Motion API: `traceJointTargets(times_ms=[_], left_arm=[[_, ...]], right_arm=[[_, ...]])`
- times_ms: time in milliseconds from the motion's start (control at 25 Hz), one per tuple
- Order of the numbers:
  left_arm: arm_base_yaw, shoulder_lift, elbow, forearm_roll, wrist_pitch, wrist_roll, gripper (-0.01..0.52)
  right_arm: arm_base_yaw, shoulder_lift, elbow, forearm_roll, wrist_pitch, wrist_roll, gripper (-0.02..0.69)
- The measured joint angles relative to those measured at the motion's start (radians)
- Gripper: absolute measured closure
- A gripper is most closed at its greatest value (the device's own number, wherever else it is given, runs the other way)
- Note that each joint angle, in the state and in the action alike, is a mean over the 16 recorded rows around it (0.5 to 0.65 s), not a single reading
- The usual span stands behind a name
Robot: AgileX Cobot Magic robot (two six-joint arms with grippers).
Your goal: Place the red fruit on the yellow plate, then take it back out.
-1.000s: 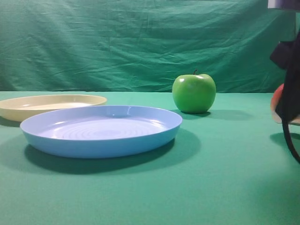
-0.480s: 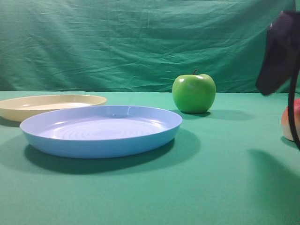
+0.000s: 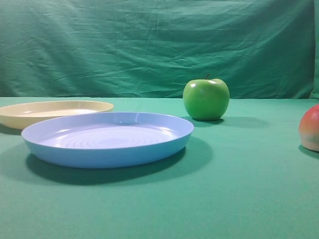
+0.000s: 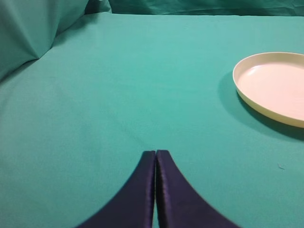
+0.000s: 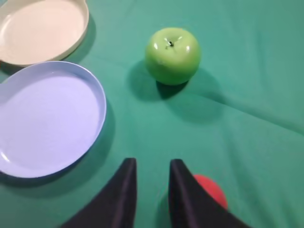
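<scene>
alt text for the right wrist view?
The right gripper, jaws slightly apart and holding nothing, hangs above green cloth with the red fruit just right of its fingertips. Beyond lie a green apple, blue plate and yellow plate.

Red fruit: cut by the right edge of the exterior high view; in the right wrist view only a red sliver shows, the rest hidden behind and below the right-hand jaw. Yellow plate: cropped at the right edge, ahead and right of the left jaws. Blue plate: cut at the left edge, ahead-left of the right jaws.
</scene>
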Motion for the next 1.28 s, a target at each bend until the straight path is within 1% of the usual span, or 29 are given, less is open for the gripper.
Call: traceJointTargets(times_ms=[160, 280, 720, 1000, 1120, 1280], left_arm=[[0.000, 0.000, 0.000, 0.000, 0.000, 0.000, 0.514], [0.000, 0.000, 0.000, 0.000, 0.000, 0.000, 0.514], [0.000, 0.000, 0.000, 0.000, 0.000, 0.000, 0.514], [0.000, 0.000, 0.000, 0.000, 0.000, 0.000, 0.514], [0.000, 0.000, 0.000, 0.000, 0.000, 0.000, 0.514], [0.000, 0.000, 0.000, 0.000, 0.000, 0.000, 0.514]], right_arm=[[0.000, -0.120, -0.014, 0.000, 0.082, 0.008, 0.629], [0.000, -0.211, -0.016, 0.000, 0.119, 0.015, 0.659], [0.000, -0.530, -0.004, -0.016, 0.216, 0.058, 0.665], [0.000, -0.677, 0.010, -0.094, 0.274, 0.135, 0.665], [-0.011, -0.718, 0.022, -0.143, 0.272, 0.175, 0.665], [-0.057, -0.760, 0.060, -0.204, 0.228, 0.222, 0.665]])
